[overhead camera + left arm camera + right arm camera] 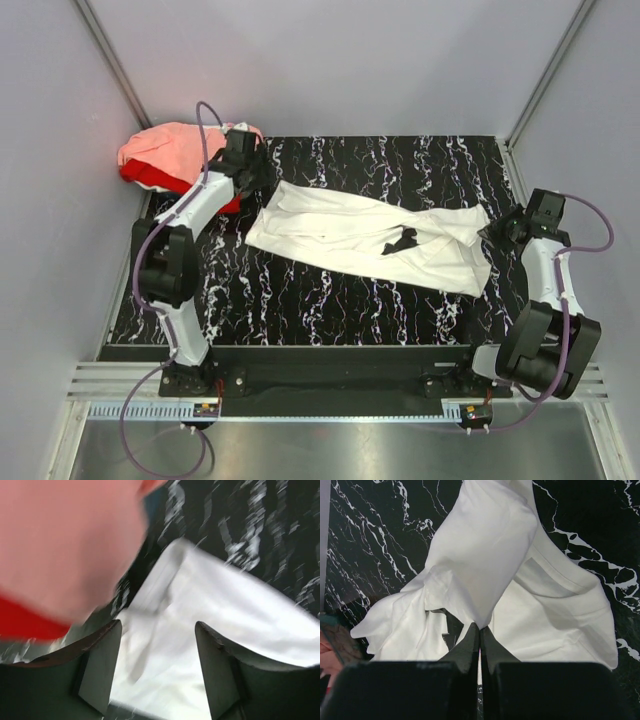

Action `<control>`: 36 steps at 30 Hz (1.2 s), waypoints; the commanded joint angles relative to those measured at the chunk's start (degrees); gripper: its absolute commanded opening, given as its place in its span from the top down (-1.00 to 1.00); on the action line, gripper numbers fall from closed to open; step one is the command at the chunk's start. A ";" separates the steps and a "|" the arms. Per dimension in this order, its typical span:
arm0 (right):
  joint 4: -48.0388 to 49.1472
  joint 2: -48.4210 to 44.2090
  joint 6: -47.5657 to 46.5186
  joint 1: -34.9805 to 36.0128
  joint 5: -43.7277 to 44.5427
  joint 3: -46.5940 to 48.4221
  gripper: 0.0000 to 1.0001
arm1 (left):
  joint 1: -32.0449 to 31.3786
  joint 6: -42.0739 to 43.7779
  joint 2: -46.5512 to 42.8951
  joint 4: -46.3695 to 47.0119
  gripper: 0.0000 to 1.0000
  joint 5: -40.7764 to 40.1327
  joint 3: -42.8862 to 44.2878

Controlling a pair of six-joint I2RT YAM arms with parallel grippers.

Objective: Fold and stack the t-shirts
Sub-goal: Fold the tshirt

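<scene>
The white t-shirt (340,230) lies spread slantwise on the black marbled mat, with its black print (400,242) showing near the middle. My right gripper (492,232) is shut on a fold of this shirt at its right end; in the right wrist view the white cloth (485,565) rises in a peak from the closed fingertips (480,627). My left gripper (258,180) is open just above the shirt's far left corner; in the left wrist view white cloth (160,655) lies between the spread fingers (102,665). The salmon-pink shirt (165,148) lies bunched on the red shirt (150,178) at the far left.
The mat (330,310) ends at grey walls at the back and both sides. The pink and red pile sits right beside my left arm and fills the upper left of the left wrist view (60,545). A metal rail (330,408) runs along the near edge.
</scene>
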 commanded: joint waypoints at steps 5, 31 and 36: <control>2.77 2.62 -2.19 0.07 -2.50 1.76 1.00 | -1.16 1.29 16.91 -8.57 -0.22 0.70 21.23; 5.49 6.23 -2.37 -0.02 -4.17 0.45 1.00 | -2.21 -2.76 16.82 -0.57 -0.08 3.07 10.34; 5.76 6.67 -2.54 -0.02 -4.43 0.27 1.00 | -2.74 -2.67 18.05 -0.66 -0.07 2.99 11.66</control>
